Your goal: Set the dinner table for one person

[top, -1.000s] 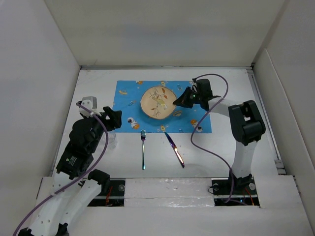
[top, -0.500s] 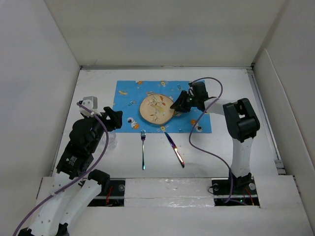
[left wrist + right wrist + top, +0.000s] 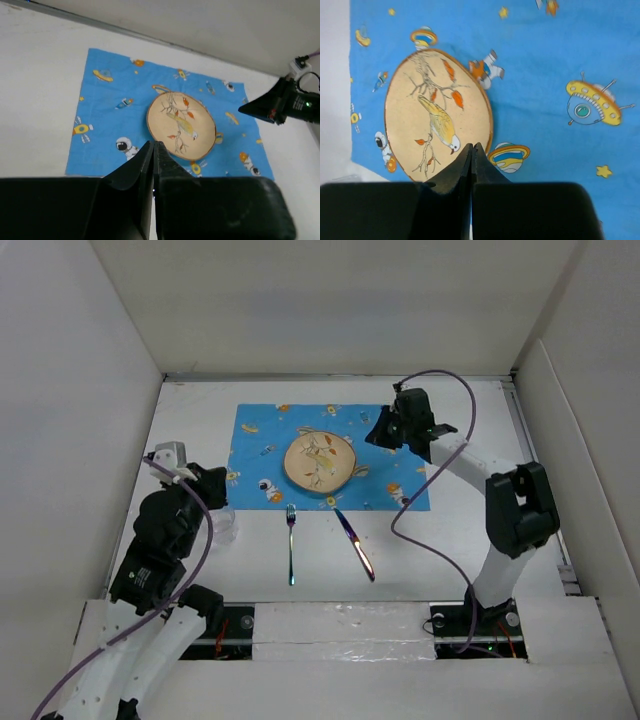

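On the white dinner table (image 3: 460,540) lies a blue space-print placemat (image 3: 400,475). A round beige plate (image 3: 320,462) with a bird drawing sits at its near middle. A fork (image 3: 291,545) and a knife (image 3: 355,543) lie on the table just in front of the placemat. My right gripper (image 3: 376,436) hangs shut and empty above the placemat, right of the plate; its tips (image 3: 472,146) show over the plate (image 3: 420,125) rim. My left gripper (image 3: 218,480) is shut and empty, left of the placemat, its tips (image 3: 153,145) pointing toward the plate (image 3: 181,125).
A clear glass (image 3: 226,524) stands on the table under my left arm, left of the fork. White walls close in the table at the left, back and right. The right arm's purple cable (image 3: 420,530) loops over the table's right side.
The right gripper has left the plate, drawn back toward the far right. The plate sits slightly nearer than a second ago. The left gripper has shut and pulled back a little to the left.
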You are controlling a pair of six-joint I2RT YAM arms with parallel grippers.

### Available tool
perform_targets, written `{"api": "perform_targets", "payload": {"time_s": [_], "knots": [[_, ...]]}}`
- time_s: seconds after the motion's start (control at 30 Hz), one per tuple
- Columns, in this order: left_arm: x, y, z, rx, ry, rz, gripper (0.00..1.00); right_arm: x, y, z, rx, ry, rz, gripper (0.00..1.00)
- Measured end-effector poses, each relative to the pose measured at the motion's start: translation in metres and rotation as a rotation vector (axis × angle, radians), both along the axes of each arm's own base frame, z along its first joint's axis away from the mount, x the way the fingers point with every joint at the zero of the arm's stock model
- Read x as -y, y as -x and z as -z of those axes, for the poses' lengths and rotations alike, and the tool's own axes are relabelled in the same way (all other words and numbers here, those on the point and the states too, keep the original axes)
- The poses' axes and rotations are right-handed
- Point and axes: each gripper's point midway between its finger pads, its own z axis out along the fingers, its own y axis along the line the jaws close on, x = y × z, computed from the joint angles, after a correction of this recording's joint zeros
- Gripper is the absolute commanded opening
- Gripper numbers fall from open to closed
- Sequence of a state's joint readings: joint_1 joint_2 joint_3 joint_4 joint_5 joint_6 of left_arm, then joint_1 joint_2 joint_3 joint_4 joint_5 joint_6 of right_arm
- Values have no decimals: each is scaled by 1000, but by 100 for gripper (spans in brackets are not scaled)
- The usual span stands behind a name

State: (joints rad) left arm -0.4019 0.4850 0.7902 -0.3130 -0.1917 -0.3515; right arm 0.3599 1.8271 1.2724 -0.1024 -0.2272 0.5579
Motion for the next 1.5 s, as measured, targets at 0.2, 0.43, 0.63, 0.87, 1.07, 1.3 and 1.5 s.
{"api": "perform_targets", "payload": {"time_s": [0.2, 0.43, 0.63, 0.87, 1.07, 1.3, 1.5], "knots": [[-29, 21, -27, 130, 74, -114, 13, -79, 46, -83, 277, 99, -171, 2], [-71, 52, -50, 271, 206, -285, 47, -270, 164, -124, 426, 60, -581, 42], [-101, 85, -70, 417, 328, -373, 53, -341, 181, -78, 397, 165, -674, 47], [-102, 82, -64, 405, 324, -387, 54, -339, 163, 7, 280, 350, -656, 45], [-100, 81, -64, 404, 322, -382, 54, -338, 165, 25, 234, 360, -649, 0], [-97, 81, -64, 403, 320, -366, 56, -323, 148, 3, 239, 300, -572, 0], [-75, 65, -62, 369, 255, -268, 60, -216, 35, -87, 303, 206, -313, 0]]}}
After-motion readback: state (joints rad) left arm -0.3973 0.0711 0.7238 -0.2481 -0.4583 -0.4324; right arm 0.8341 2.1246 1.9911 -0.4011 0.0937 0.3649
